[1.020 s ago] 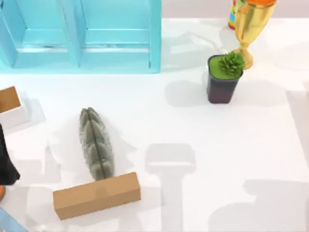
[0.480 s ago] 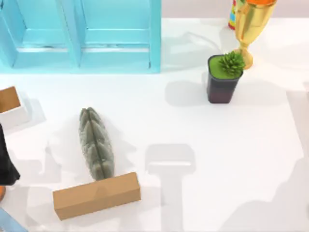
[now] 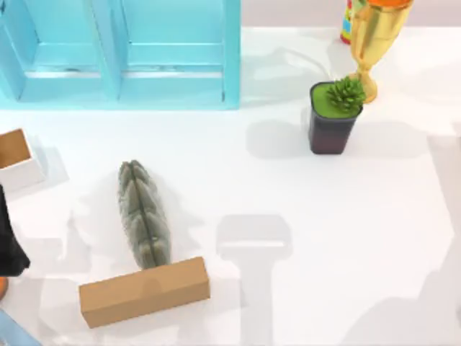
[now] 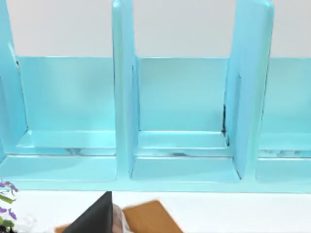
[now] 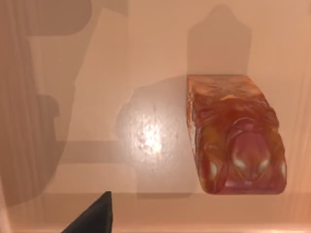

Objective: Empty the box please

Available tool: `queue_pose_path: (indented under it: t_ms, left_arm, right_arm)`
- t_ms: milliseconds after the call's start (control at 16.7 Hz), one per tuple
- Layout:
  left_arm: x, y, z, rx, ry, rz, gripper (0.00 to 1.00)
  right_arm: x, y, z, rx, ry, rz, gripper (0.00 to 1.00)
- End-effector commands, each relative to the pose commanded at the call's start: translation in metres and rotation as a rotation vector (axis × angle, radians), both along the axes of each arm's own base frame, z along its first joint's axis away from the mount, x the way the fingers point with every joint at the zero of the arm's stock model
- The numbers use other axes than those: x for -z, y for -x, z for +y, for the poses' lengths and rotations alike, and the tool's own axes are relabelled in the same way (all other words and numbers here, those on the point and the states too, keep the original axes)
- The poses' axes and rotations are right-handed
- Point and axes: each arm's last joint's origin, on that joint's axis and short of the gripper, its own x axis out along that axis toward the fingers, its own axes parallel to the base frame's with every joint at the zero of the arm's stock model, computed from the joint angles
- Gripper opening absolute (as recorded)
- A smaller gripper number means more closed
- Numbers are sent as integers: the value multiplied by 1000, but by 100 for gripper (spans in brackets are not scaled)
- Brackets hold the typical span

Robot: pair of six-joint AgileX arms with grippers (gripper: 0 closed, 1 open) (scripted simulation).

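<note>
**Kid:** Right wrist view: where is the loaf?

**Helper:** Under the right gripper, flat on the box floor. Bare floor lies beside it, and a wall edge is near. Gripper wide or narrow? Cannot tell. Left arm sits at the table's left edge.

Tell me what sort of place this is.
Likely a rendered tabletop workspace, staged rather than lived in: a plain white table holding a turquoise shelf unit, a golden trophy cup and a small potted green plant.
</note>
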Motion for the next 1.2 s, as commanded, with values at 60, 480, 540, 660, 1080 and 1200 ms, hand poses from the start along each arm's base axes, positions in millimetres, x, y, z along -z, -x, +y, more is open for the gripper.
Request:
queue_pose_path:
  t_ms: [60,480,540,660,1080,1200]
  left_arm:
    - [0,0,0,0,0,0,100]
    - [0,0,0,0,0,0,100]
    - [0,0,0,0,0,0,100]
    - [0,0,0,0,0,0,100]
    - [0,0,0,0,0,0,100]
    - [0,0,0,0,0,0,100]
  right_arm:
    - [7,0,0,1,0,0,100]
    - [74,-1,-2,0,1,-2,100]
    - [80,-1,-2,0,1,-1,100]
    - [85,-1,-2,0,0,0,100]
    - [85,-1,-2,0,0,0,70]
    - [85,-1,-2,0,0,0,55]
